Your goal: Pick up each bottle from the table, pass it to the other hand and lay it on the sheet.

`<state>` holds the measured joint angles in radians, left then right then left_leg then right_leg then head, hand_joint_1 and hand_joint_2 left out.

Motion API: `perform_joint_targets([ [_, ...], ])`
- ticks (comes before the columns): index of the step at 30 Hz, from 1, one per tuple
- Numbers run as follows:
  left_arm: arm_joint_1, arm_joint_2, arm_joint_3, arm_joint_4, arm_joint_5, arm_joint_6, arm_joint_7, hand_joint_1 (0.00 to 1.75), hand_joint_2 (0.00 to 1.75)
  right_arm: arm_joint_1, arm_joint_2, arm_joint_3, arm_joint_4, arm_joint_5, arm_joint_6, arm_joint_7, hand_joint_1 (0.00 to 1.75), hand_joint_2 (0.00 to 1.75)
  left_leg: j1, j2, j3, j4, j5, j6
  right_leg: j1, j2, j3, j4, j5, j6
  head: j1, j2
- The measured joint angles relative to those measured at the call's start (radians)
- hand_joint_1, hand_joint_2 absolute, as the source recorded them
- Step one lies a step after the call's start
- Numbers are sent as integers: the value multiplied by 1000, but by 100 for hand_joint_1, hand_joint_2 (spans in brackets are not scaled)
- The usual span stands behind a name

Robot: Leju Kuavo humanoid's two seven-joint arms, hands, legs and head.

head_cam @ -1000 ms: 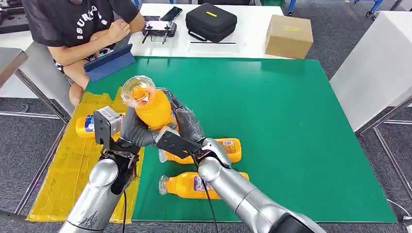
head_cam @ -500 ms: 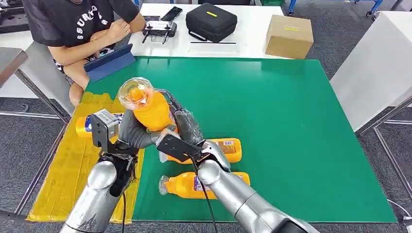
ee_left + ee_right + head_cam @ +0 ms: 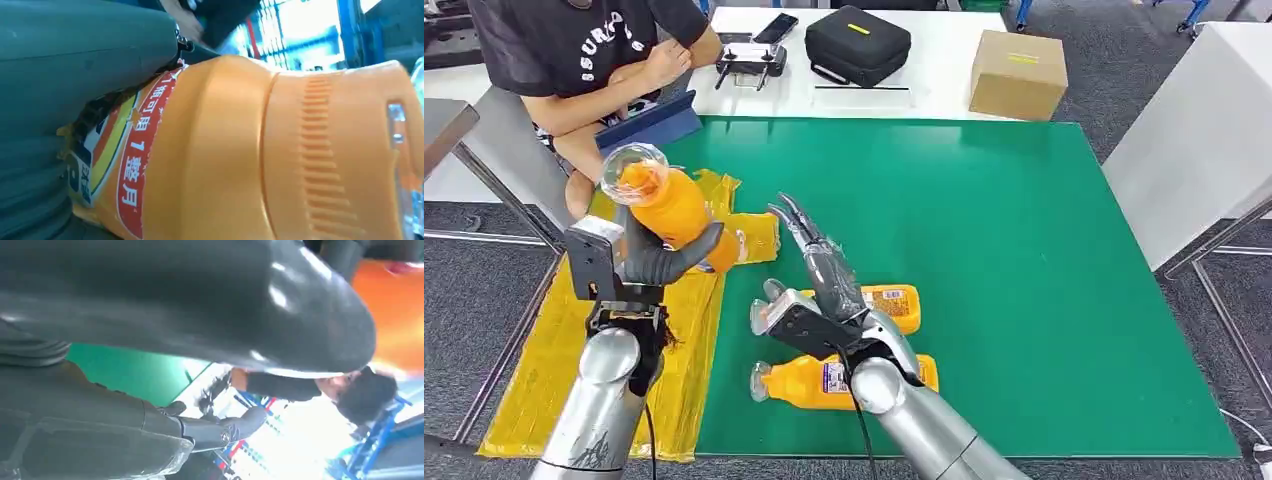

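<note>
Now clear of the right hand point(image 3: 824, 275), released with fingers spread; orange bottle point(image 3: 669, 205) grasped by left hand point(image 3: 659, 258), carried over yellow sheet point(image 3: 544, 370).

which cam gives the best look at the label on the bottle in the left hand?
Left wrist view: the held bottle fills the picture, its label close with red band and white characters. In the head view the left hand wraps the bottle's lower body, covering the label. Right wrist view gives an orange blur, no label.
</note>
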<state>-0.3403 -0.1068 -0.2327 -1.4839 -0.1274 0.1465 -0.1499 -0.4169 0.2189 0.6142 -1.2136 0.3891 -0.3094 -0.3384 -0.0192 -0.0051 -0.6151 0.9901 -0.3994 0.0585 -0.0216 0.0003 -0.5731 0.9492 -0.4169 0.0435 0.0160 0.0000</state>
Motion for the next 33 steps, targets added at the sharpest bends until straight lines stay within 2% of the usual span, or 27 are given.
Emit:
perform_joint_targets([
  [11, 10, 2, 79, 59, -71, 41, -12, 175, 175, 94, -76, -11, -206, 110, -60, 34, 0, 175, 0, -1, 0, 0, 0, 0, 0, 0, 0, 0, 0, 0, 0, 0],
  [15, 1, 6, 93, 93, -281, 152, -10, 175, 175, 105, -114, -34, -284, 236, -170, 83, 0, 175, 0, 0, 0, 0, 0, 0, 0, 0, 0, 0, 0, 0, 0, 0],
  [19, -20, 19, 103, 175, -479, 238, 10, 175, 175, 110, -164, -64, -357, 285, -196, 102, 0, 175, 0, -1, 0, 0, 0, 0, 0, 0, 0, 0, 0, 0, 0, 0],
  [26, -85, 47, 103, 377, -1038, 472, 146, 175, 175, 142, -212, -89, -446, 404, -216, 134, 0, 175, 0, -1, 0, 0, 0, 0, 0, 0, 0, 0, 0, 0, 0, 0],
  [33, -167, 70, 83, 602, -1417, 514, 337, 175, 175, 147, -250, -92, -455, 451, -240, 152, 0, 175, 0, -1, 0, 0, 0, 0, 0, 0, 1, 0, 0, 0, 0, 0],
])
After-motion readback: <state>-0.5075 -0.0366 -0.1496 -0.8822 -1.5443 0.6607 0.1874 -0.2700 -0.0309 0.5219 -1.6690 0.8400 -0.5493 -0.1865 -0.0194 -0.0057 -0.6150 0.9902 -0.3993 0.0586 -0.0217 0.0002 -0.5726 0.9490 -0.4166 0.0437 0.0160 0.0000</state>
